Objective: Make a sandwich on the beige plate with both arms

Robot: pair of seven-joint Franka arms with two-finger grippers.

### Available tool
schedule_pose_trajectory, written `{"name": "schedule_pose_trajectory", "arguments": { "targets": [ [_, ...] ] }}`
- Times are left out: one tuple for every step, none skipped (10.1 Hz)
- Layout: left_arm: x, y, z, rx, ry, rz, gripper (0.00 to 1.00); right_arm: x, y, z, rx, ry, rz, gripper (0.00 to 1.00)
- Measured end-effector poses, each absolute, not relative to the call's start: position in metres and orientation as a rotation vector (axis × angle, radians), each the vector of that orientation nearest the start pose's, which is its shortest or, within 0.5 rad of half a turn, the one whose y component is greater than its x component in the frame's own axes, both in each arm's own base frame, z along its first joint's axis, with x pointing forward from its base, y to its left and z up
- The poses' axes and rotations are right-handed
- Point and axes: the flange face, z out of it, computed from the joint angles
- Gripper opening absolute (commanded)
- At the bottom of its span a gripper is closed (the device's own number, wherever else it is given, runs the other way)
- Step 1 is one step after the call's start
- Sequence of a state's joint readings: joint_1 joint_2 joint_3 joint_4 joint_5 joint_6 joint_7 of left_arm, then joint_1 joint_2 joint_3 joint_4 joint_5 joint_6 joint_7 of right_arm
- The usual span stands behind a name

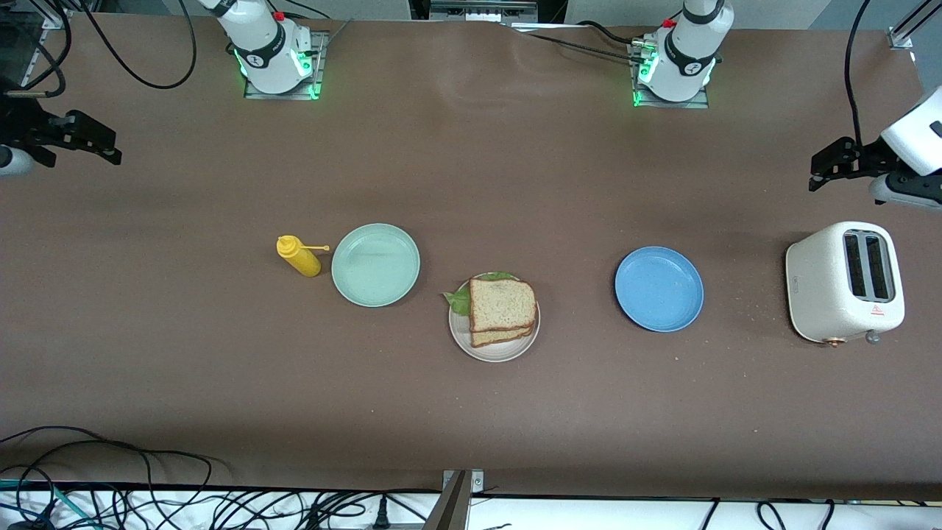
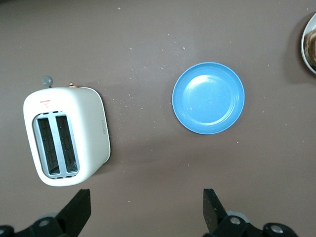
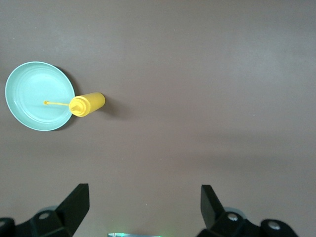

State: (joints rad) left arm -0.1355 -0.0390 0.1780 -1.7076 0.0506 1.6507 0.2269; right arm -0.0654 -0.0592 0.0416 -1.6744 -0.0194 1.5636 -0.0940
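Observation:
The sandwich (image 1: 502, 305), two tan bread slices with a green lettuce leaf (image 1: 460, 298) sticking out between them, lies on the beige plate (image 1: 500, 353) in the middle of the table. The plate's rim shows at the edge of the left wrist view (image 2: 307, 49). My left gripper (image 1: 824, 173) is open and empty, held up over the table's edge at the left arm's end, above the toaster. It shows open in its wrist view (image 2: 147, 207). My right gripper (image 1: 99, 147) is open and empty, held up over the table's edge at the right arm's end (image 3: 144, 205). Both arms are moving.
A mint-green plate (image 1: 375, 265) and a yellow squeeze bottle (image 1: 298, 255) stand toward the right arm's end. A blue plate (image 1: 659, 288) and a white toaster (image 1: 844, 282) stand toward the left arm's end. Cables hang along the table's near edge.

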Motion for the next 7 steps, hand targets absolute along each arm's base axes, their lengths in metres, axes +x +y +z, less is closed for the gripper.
{"name": "schedule_pose_trajectory", "arguments": {
  "targets": [
    [0.546,0.03,0.592,-3.094,0.181,0.024,1.0,0.534,-0.017,0.609,-3.158,-0.104,0.079,1.0],
    [0.547,0.03,0.595,-3.097,0.089,0.015,1.0,0.534,-0.023,0.609,-3.157,-0.085,0.092,1.0],
    [0.548,0.028,0.601,-3.1,0.049,-0.006,1.0,0.533,-0.029,0.609,-3.154,-0.067,0.114,1.0],
    [0.55,0.027,0.611,-3.108,0.027,-0.033,1.0,0.533,-0.032,0.611,-3.154,-0.061,0.115,1.0],
    [0.549,0.025,0.62,-3.119,0.02,-0.043,1.0,0.534,-0.032,0.613,-3.154,-0.06,0.103,1.0],
    [0.548,0.023,0.627,-3.124,0.021,-0.042,1.0,0.535,-0.031,0.614,-3.154,-0.061,0.092,1.0],
    [0.546,0.02,0.632,-3.131,0.024,-0.037,1.0,0.535,-0.03,0.616,-3.154,-0.064,0.087,1.0]
  ]
}}
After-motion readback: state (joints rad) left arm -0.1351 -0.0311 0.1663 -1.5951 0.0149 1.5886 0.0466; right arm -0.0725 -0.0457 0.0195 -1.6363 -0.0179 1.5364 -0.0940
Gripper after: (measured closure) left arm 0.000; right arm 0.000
